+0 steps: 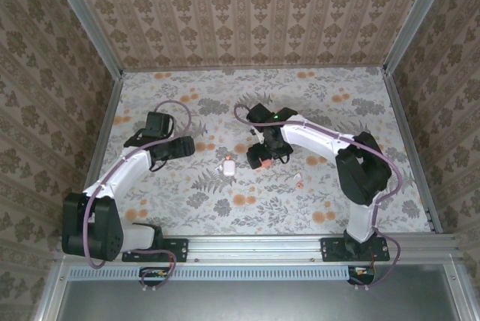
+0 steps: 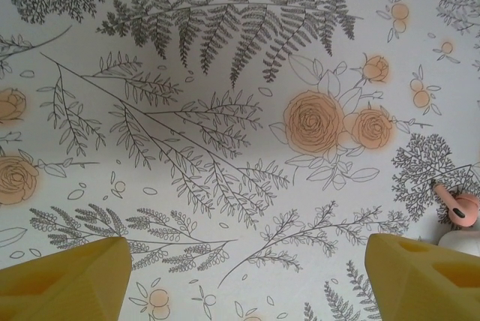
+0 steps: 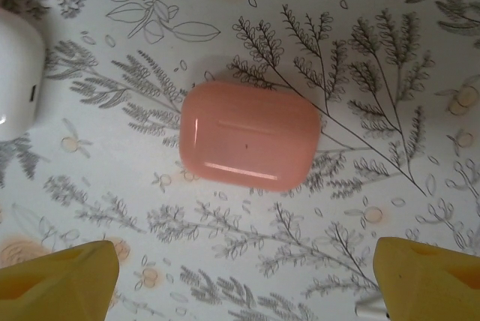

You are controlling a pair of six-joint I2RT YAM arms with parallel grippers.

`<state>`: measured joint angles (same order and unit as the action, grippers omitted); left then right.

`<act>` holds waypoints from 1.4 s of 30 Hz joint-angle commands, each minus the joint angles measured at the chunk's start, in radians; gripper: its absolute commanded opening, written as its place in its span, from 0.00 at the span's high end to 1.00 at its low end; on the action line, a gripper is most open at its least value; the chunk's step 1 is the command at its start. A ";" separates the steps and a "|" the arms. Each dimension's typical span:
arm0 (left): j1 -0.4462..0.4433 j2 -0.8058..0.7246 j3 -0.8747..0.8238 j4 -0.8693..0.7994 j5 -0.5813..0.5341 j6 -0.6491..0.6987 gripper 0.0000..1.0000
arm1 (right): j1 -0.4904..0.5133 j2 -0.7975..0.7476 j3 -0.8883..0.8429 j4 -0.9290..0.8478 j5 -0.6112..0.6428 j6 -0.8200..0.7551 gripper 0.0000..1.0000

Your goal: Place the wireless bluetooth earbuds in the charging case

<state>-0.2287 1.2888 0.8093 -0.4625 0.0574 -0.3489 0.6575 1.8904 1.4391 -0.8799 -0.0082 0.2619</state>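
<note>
Check | left gripper (image 2: 246, 280) — jaws wide, nothing held | right gripper (image 3: 246, 280) — jaws wide, pink lump (image 3: 250, 135) ahead | charging case (image 1: 229, 166) near lump | 1 earbud (image 1: 298, 181) apart

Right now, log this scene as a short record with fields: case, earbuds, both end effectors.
case: white, on the table between the arms; whether its lid is open cannot be told
earbud: lies right beside the case
second earbud: lies apart, to the right of the case
pink lump: flat on the table, right of the case
left end effector: open, empty
right end effector: open, empty, over the pink lump
</note>
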 commanded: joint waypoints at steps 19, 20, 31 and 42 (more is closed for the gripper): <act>-0.029 -0.002 -0.025 -0.006 0.018 -0.021 0.18 | -0.001 0.202 0.106 0.030 0.050 -0.001 0.21; -0.031 -0.002 -0.025 -0.009 0.018 -0.020 0.18 | -0.001 0.204 0.105 0.036 0.050 0.001 0.23; -0.046 -0.010 -0.023 -0.009 0.017 -0.001 0.19 | -0.008 0.204 0.073 0.059 0.051 0.017 0.39; -0.150 -0.127 -0.105 0.216 0.072 0.093 0.26 | -0.007 -0.135 -0.201 0.354 0.009 0.146 0.47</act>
<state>-0.3466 1.2026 0.7322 -0.3580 0.0898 -0.3126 0.6521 1.8915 1.3125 -0.6773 0.0319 0.3252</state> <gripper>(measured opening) 0.750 0.592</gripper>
